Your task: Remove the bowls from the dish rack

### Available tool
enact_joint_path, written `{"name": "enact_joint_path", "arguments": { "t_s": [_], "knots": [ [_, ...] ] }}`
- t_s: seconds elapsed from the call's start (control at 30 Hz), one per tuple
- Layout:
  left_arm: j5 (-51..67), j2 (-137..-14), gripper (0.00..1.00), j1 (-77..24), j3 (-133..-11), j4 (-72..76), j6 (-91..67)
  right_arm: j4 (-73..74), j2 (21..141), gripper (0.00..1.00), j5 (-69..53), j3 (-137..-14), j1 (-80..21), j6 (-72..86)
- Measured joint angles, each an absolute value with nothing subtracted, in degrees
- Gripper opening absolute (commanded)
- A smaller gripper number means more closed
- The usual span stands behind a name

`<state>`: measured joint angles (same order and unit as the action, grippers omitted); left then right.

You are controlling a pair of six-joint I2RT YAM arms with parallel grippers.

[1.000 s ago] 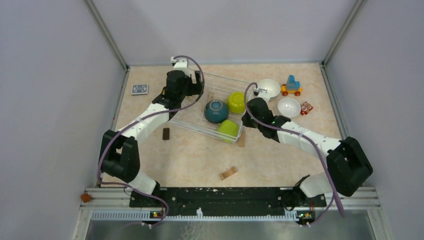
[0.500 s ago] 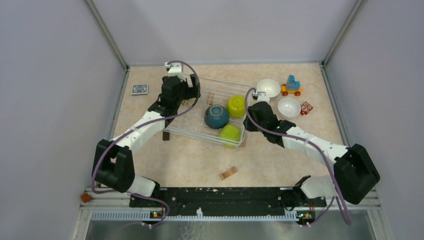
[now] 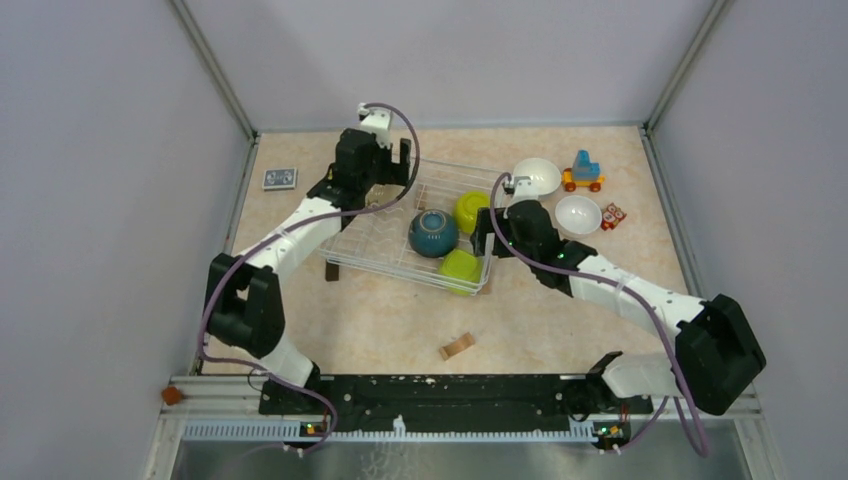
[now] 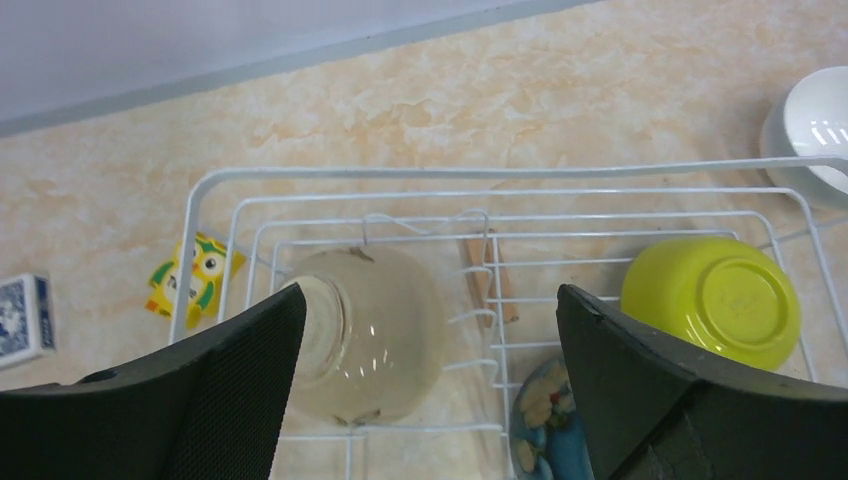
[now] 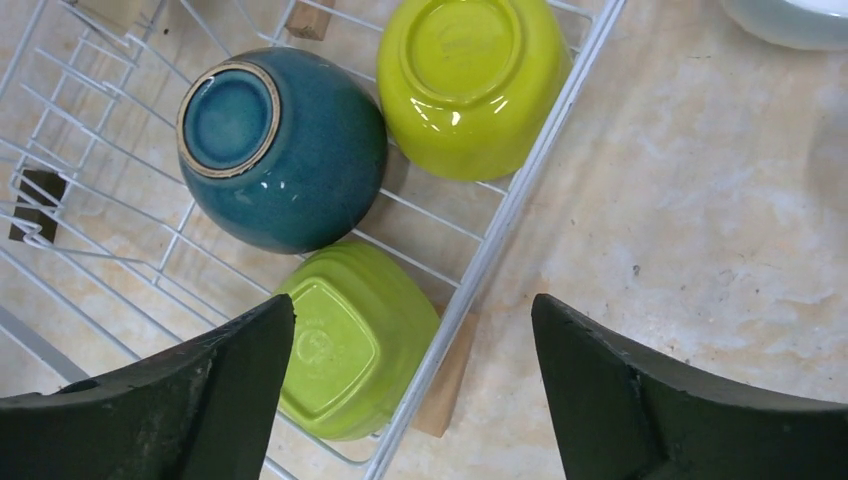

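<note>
Right tool wide open above nearer lime green bowl; left tool wide open above clear glass bowl.

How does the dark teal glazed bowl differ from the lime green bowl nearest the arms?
The dark teal glazed bowl is round with a circular foot; the lime green bowl is squarish with a square foot. Both sit upside down in the white wire dish rack.

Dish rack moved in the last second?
Yes. The dish rack swung its near-left corner toward the small brown block, which stayed put.
</note>
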<state>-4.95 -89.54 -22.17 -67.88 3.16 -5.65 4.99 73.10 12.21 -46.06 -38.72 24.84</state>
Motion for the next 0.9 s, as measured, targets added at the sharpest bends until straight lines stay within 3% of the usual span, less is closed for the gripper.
{"name": "enact_joint_path", "arguments": {
  "t_s": [0.27, 0.57, 0.9],
  "knots": [
    [-8.0, -103.8, 0.99, -22.2, -88.9, -10.7, 3.6, 4.9, 72.6, 0.92, 14.0, -46.1, -38.7, 25.7],
    [-10.4, -106.5, 0.99, -22.9, -90.0, -21.3, 4.7, 5.0, 73.3, 0.92, 16.3, -46.3, -38.5, 27.2],
    [-23.2, -110.4, 0.99, -28.6, -90.0, -22.1, 5.7, 5.5, 75.0, 0.92, 16.5, -47.0, -38.5, 28.4]
  ]
}}
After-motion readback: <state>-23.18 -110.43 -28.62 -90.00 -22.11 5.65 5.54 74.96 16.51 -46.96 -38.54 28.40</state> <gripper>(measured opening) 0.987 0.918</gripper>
